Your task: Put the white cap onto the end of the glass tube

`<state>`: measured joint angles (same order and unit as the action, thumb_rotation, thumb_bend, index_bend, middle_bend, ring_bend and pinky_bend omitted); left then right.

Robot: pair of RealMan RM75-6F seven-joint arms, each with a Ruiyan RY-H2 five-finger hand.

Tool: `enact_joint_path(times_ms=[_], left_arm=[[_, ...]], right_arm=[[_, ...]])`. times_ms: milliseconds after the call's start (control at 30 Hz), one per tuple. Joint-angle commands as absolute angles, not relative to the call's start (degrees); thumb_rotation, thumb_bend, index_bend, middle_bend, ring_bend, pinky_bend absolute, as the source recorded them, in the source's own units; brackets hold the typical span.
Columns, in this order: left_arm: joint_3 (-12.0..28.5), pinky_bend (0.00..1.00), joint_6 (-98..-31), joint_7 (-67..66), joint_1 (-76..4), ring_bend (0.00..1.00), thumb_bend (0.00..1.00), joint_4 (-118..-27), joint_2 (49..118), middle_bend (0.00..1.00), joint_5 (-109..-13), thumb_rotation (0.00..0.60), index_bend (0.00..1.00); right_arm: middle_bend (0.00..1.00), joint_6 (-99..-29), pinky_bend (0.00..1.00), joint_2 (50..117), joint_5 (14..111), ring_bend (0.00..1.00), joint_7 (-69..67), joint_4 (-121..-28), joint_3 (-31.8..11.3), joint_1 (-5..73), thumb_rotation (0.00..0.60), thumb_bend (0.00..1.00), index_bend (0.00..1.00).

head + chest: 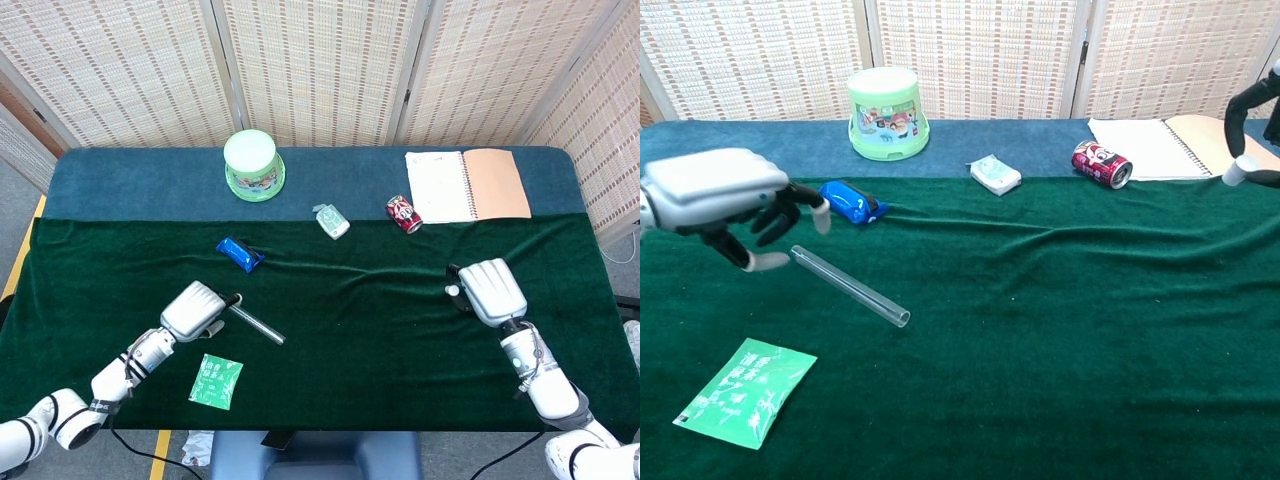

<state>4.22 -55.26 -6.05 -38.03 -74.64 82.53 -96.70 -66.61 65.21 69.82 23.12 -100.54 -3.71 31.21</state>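
The glass tube (249, 318) lies flat on the green cloth (360, 330), in the left half of the surface (150, 185) and nearer its front edge. It is slanted, with its open end pointing toward the front.

The left hand (193, 309) is low over the cloth, just beside the far end of the tube. Its fingers (790, 215) are apart and bent a little, and they hold nothing.

The right hand (487, 290) is over the right half of the surface, well apart from the tube. Its fingertips pinch the small white cap (452, 291).

A flat green packet (216, 381) lies near the front edge, in front of the tube. A blue wrapper (240, 254) lies behind the tube. A green tub (252, 165) with a white lid stands near the back edge. A small white pack (331, 221) and a red can (403, 213) on its side lie toward the back. An open notebook (466, 186) lies toward the back right corner.
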Motion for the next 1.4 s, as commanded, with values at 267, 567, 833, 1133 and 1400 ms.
enact_joint_path(times_ms=[267,567,833,1133,1400], left_arm=[[3.5,0.72,-53.41,-10.17,-40.72,0.73,0.38,-69.55,88.3,0.81,-94.56,0.6,0.43],[2.58,0.73,-52.99,-11.86,-41.41,0.74,0.38,-66.75,91.31,0.82,-92.86,0.6,0.44],[2.2,0.73,-52.19,-13.65,-41.94,0.74,0.38,-66.25,92.99,0.82,-91.04,0.6,0.44],[1.74,0.73,-52.08,-14.51,-42.29,0.74,0.38,-65.33,94.28,0.82,-89.88,0.6,0.47],[1.3,0.73,-52.38,-14.07,-42.46,0.74,0.38,-64.26,94.92,0.82,-89.32,0.6,0.5]], right_arm=[[0.94,-64.77,1.0,66.09,69.92,1.0,21.73,-98.59,-3.78,30.65,0.6,0.59,0.72],[0.94,-63.79,1.0,66.44,69.92,1.0,20.85,-97.54,-4.12,30.28,0.6,0.6,0.72],[0.94,-63.05,1.0,66.74,69.75,1.0,20.15,-96.63,-4.43,30.0,0.6,0.6,0.72],[0.94,-62.58,1.0,66.95,69.86,1.0,19.5,-95.96,-4.66,29.69,0.6,0.6,0.72],[0.94,-62.35,1.0,66.95,69.94,1.0,19.51,-95.97,-4.93,29.55,0.6,0.6,0.72]])
